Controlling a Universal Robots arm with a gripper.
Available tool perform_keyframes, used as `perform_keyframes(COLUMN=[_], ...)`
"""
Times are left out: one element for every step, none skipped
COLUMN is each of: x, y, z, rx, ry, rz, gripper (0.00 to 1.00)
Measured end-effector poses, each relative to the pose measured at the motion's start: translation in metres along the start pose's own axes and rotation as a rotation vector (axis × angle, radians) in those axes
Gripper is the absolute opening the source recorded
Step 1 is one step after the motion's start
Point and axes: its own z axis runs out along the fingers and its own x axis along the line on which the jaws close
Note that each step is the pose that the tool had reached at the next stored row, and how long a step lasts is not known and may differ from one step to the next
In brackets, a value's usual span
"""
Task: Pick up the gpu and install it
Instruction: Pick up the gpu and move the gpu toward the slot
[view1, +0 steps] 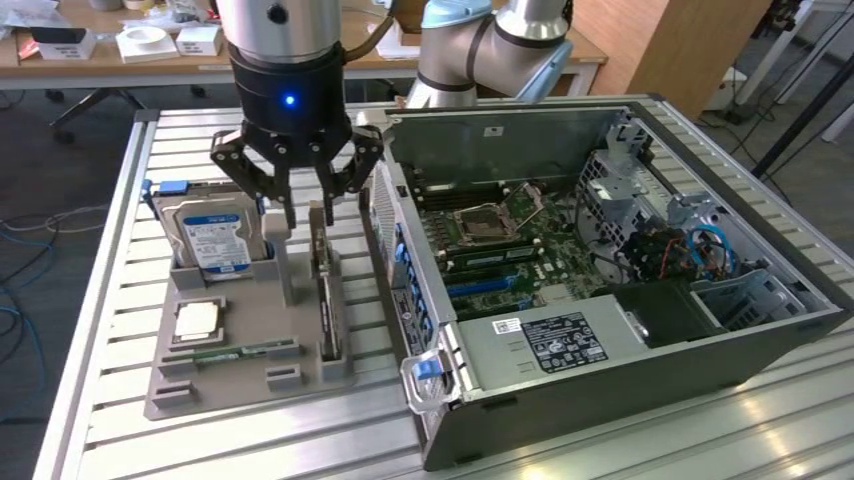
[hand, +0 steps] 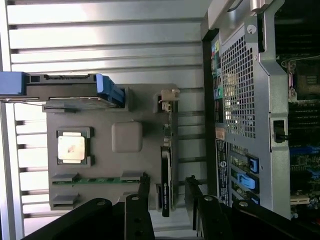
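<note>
On the slatted desk (view1: 100, 300), at 9 o'clock from the open computer case (view1: 641, 400) in the exterior view, a grey fixture tray (view1: 187, 400) holds four parts. Hard drive (view1: 214, 240): upright in the 12 o'clock slot. Processor chip (view1: 198, 320): flat, toward 9 o'clock. Memory stick (view1: 247, 352): flat, toward 6 o'clock. The gpu (view1: 328, 300) stands on edge along the tray's 3 o'clock side. The hand (view1: 307, 205) hangs over it, fingers (hand: 144, 187) spread, one either side, not touching. The case contains a motherboard (view1: 514, 250).
</note>
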Motion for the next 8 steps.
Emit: perform_keyframes(x=[0.0,0.0,0.0,0.0,0.0,0.0,0.0,0.0], y=[-0.0001,-0.0002,-0.0003,-0.0003,-0.0004,-0.0005,-0.0006,-0.0007], z=[0.0019,0.0042,0.006,0.0077,0.0097,0.0115,0.0133,0.0151], rx=[-0.0001,-0.0001,-0.0001,0.0,0.0,0.0,0.0,-0.0001], ry=[-0.0001,-0.0001,0.0,0.0,-0.0001,0.0,0.0,-0.0001], rz=[0.0,0.0,0.0,0.0,0.0,0.0,0.0,0.0], gripper=[0.42,0.42,0.42,0.42,0.42,0.42,0.42,0.42])
